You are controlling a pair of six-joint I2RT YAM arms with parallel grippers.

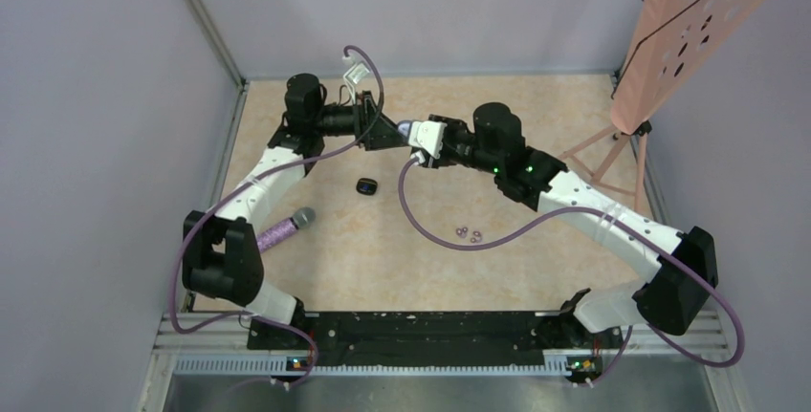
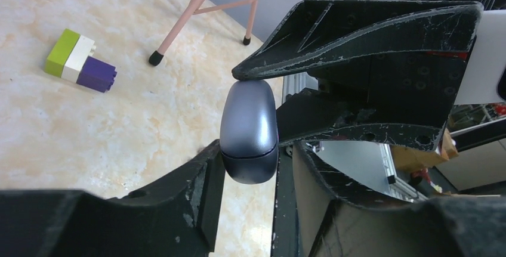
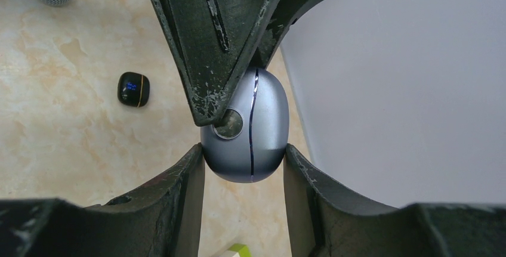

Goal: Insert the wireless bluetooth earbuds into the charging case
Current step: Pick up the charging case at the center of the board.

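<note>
The charging case (image 2: 249, 132), a closed grey-blue oval pod, hangs in the air over the back middle of the table (image 1: 536, 116). My left gripper (image 2: 249, 167) is closing on it, a finger at each side of its lower end. My right gripper (image 3: 244, 155) is shut on the charging case (image 3: 253, 132), coming from the opposite side, so the two grippers cross at it (image 1: 405, 129). The wireless bluetooth earbuds (image 1: 469, 234), tiny purple pieces, lie together on the table in front of the right arm, well away from both grippers.
A small black pod with a blue light (image 1: 366, 185) lies below the grippers. A microphone with a purple handle (image 1: 282, 230) rests by the left arm. A green, white and purple block (image 2: 79, 61) sits near the pink stand (image 1: 669, 39) at the back right.
</note>
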